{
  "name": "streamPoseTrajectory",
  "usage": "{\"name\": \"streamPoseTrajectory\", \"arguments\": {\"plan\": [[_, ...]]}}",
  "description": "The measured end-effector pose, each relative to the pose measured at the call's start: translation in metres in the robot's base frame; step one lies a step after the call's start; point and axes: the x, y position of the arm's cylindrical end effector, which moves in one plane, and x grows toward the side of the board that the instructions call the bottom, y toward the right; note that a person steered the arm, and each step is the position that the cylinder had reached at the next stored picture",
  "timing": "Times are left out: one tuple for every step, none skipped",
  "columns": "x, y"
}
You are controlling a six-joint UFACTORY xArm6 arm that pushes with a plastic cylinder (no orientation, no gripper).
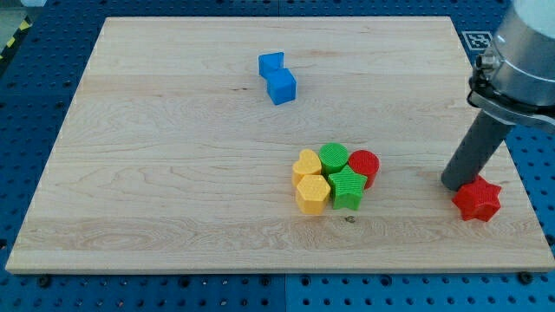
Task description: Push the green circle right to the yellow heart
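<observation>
The green circle (334, 158) sits in a tight cluster at the board's lower middle. It touches the yellow heart (306, 164) on its left. My tip (456, 183) is far to the view's right of the cluster, right beside the red star (477, 200), just above and left of it.
The cluster also holds a red circle (364, 166), a green star (348, 188) and a yellow hexagon (312, 194). Two blue blocks (277, 78) lie touching near the board's top middle. The wooden board (173, 173) lies on a blue pegboard.
</observation>
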Motion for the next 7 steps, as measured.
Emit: {"name": "streamPoseTrajectory", "arguments": {"plan": [[-0.013,0.003],[-0.038,-0.019],[-0.042,-0.067],[-0.042,-0.117],[-0.043,-0.147],[-0.043,-0.149],[-0.035,-0.15]]}}
